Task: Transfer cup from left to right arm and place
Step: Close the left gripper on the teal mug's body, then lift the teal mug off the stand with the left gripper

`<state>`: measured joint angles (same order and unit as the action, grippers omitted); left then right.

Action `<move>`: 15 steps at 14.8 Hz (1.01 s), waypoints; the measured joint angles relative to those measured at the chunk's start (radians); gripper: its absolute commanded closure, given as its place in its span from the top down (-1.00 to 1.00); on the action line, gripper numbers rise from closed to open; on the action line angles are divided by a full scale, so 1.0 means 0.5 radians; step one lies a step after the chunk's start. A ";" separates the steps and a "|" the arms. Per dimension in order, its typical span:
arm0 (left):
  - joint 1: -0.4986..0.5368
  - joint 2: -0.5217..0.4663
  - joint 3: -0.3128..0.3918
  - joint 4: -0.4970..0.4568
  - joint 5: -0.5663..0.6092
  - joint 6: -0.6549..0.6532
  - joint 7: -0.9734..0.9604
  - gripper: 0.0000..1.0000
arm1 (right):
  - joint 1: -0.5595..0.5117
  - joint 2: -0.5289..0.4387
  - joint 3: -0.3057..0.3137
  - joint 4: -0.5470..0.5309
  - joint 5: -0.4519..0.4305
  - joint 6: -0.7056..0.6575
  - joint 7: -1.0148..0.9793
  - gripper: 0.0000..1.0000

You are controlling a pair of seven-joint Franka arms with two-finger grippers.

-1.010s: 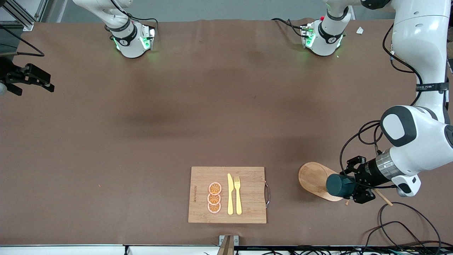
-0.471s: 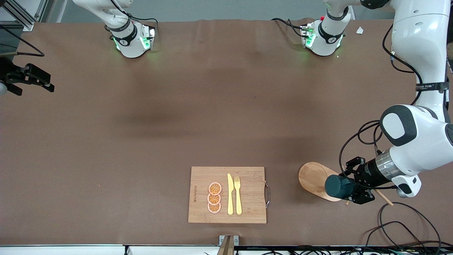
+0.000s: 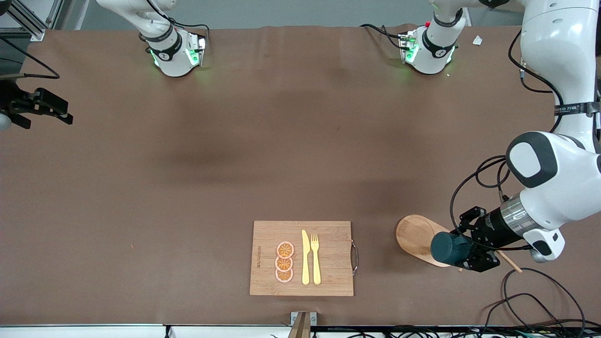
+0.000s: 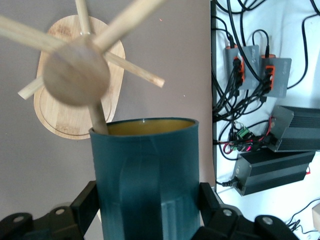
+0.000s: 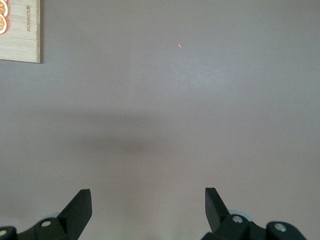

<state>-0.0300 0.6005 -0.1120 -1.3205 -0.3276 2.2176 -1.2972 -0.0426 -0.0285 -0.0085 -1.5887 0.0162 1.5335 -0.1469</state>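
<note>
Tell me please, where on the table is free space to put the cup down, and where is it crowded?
The broad brown stretch between the two arm bases and the cutting board is bare, as is the part toward the right arm's end, under the open right gripper. It is crowded where the left gripper holds the cup over the oval wooden base, with cables close by.

Brown table [image 3: 188,188] carries cutting board [image 3: 263,234] and oval board [image 3: 413,234].

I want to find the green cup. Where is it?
The cup is held in the left hand, up over the oval wooden board at the left arm's end of the table.
</note>
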 measured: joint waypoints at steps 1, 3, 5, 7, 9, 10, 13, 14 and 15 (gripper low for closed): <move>-0.030 -0.011 -0.002 0.001 0.036 0.000 0.000 0.21 | 0.000 0.002 -0.001 0.000 0.000 0.000 0.000 1.00; -0.110 -0.038 -0.003 0.002 0.086 0.000 -0.009 0.21 | 0.000 0.002 -0.001 0.001 0.000 0.000 0.000 1.00; -0.187 -0.065 -0.003 0.002 0.101 0.000 -0.039 0.21 | 0.000 0.002 0.000 0.003 0.000 0.001 0.000 1.00; -0.246 -0.079 -0.003 0.002 0.146 0.000 -0.041 0.20 | 0.000 0.002 0.000 0.003 0.000 0.001 -0.001 1.00; -0.319 -0.093 -0.004 0.002 0.292 0.000 -0.042 0.18 | 0.000 0.002 0.001 0.003 0.000 0.001 -0.001 1.00; -0.363 -0.099 -0.005 0.003 0.394 0.000 -0.044 0.16 | 0.000 0.002 0.001 0.004 0.000 0.001 -0.001 1.00; -0.508 -0.105 -0.005 0.002 0.708 0.000 -0.114 0.15 | 0.000 0.003 -0.001 0.004 0.000 0.002 -0.001 1.00; -0.548 -0.105 -0.006 0.002 0.801 0.000 -0.148 0.15 | 0.000 0.003 -0.002 0.004 0.000 0.002 -0.001 1.00; -0.588 -0.105 -0.007 0.002 0.902 0.000 -0.164 0.14 | 0.000 0.003 -0.002 0.004 0.000 0.002 -0.001 1.00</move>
<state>-0.3240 0.5481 -0.1154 -1.3195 0.1235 2.2175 -1.3791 -0.0427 -0.0269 -0.0096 -1.5867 0.0161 1.5344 -0.1473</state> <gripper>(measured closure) 0.150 0.000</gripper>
